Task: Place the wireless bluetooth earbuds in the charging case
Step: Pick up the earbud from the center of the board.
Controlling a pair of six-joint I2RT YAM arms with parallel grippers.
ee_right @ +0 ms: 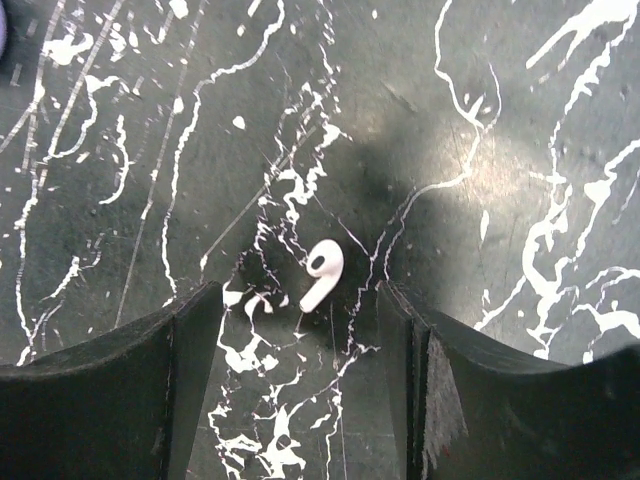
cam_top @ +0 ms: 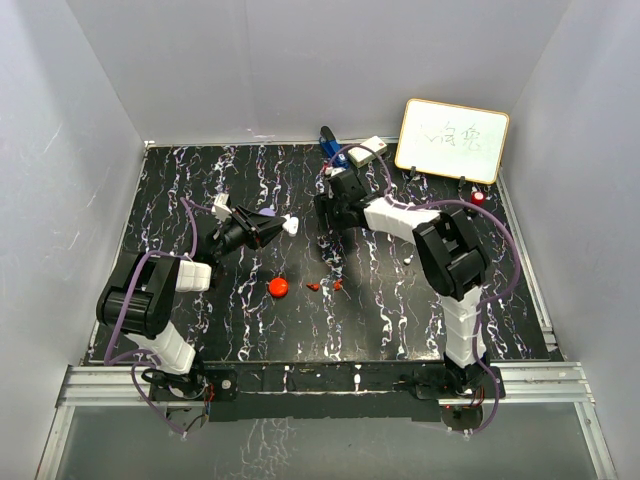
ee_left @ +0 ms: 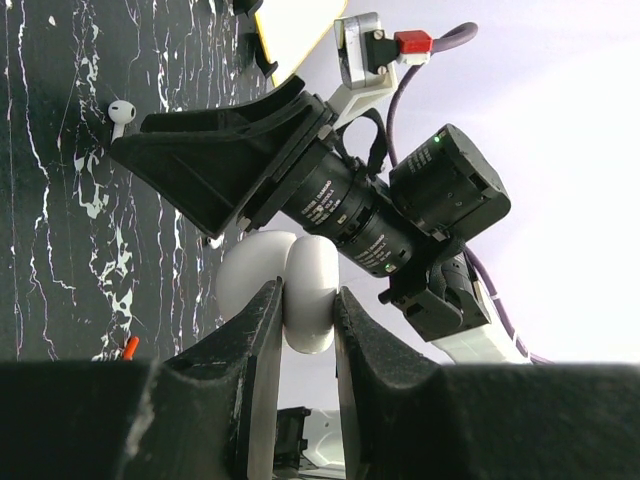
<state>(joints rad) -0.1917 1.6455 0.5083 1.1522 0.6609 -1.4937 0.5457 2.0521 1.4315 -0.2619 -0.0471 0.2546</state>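
Observation:
My left gripper (cam_top: 278, 227) (ee_left: 307, 292) is shut on a white charging case (cam_top: 290, 225) (ee_left: 312, 260) and holds it above the table, its two halves apart. My right gripper (cam_top: 330, 222) (ee_right: 298, 292) is open and points down at the black marbled table. A white earbud (ee_right: 323, 273) lies flat on the table between its fingers, touching neither. The top view hides that earbud under the right gripper. A second white earbud (ee_left: 122, 112) lies on the table in the left wrist view. Tiny red pieces (cam_top: 338, 285) lie near the table's middle.
A round red case (cam_top: 278, 287) lies near the middle. A whiteboard (cam_top: 452, 140) stands at the back right, with a blue object (cam_top: 335, 150) and a white box (cam_top: 368, 148) at the back edge. A small red item (cam_top: 478, 197) sits below the board.

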